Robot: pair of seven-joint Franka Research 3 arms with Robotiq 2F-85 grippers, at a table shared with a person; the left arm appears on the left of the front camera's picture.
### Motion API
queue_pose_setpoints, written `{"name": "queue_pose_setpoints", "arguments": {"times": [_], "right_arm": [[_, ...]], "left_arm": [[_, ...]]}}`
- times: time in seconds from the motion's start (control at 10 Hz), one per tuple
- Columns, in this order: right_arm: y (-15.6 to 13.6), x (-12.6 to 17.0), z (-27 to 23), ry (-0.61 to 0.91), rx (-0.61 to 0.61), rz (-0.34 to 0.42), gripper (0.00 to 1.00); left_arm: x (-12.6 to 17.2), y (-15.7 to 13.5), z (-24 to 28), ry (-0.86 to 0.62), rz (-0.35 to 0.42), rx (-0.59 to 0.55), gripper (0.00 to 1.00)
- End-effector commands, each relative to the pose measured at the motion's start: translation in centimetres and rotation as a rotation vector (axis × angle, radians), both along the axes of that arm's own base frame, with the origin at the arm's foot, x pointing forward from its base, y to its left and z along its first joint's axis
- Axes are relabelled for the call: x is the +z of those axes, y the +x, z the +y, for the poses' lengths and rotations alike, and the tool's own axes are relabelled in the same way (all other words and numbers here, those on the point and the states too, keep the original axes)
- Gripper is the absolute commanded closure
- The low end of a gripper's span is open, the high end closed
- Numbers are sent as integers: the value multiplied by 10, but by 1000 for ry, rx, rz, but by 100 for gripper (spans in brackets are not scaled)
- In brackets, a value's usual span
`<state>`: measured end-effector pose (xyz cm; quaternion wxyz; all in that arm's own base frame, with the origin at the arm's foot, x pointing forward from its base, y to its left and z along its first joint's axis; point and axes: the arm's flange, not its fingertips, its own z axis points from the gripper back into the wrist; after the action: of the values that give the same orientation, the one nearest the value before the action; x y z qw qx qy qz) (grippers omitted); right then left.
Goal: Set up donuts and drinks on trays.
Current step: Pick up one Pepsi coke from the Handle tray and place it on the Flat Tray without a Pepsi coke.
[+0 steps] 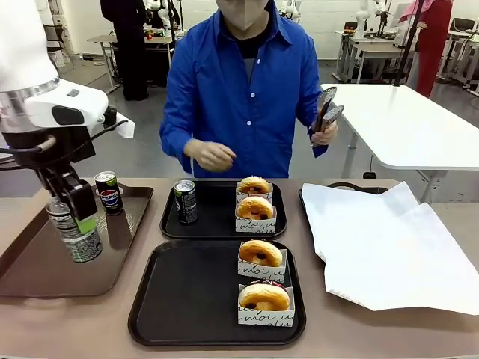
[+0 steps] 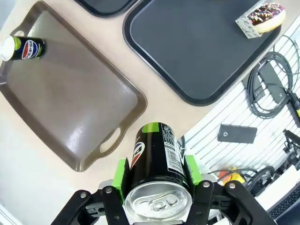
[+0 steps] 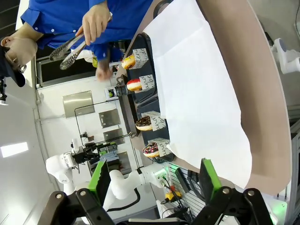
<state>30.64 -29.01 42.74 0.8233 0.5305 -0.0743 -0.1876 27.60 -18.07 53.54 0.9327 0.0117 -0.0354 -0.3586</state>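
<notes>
Left hand (image 1: pixel 81 224) clenched on a black can (image 2: pixel 157 161), pads on either side of its body, silver top toward the wrist camera. The held can hung above the brown tray (image 1: pixel 45 262) at the counter's left, tilted in the front view. A second can (image 1: pixel 109 192) stood on the far part of that brown tray. A third can (image 1: pixel 185 201) stood on the far black tray (image 1: pixel 217 224), left of two sleeved donuts (image 1: pixel 255 208). The near black tray (image 1: pixel 187 299) carried two more donuts at its right side. Right hand (image 3: pixel 154 187) was released, holding nothing, fingers spread above white paper (image 1: pixel 389 247) on the counter's right. The person held tongs (image 1: pixel 326 108).
</notes>
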Motion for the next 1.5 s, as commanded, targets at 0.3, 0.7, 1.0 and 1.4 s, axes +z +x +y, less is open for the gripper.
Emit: {"name": "queue_pose_setpoints", "arguments": {"times": [0.3,0.7,1.0,1.4], "right_arm": [[-1,-1,0,11,2,-14,0],[-1,-1,0,11,2,-14,0],[-1,-1,0,11,2,-14,0],[-1,-1,0,11,2,-14,0]], "left_arm": [[-29,35,-45,-51,-116,-1,42],[-89,75,-104,-47,-26,-18,42],[-119,93,-119,-134,4,-32,42],[-152,96,-142,-76,65,-51,42]]}}
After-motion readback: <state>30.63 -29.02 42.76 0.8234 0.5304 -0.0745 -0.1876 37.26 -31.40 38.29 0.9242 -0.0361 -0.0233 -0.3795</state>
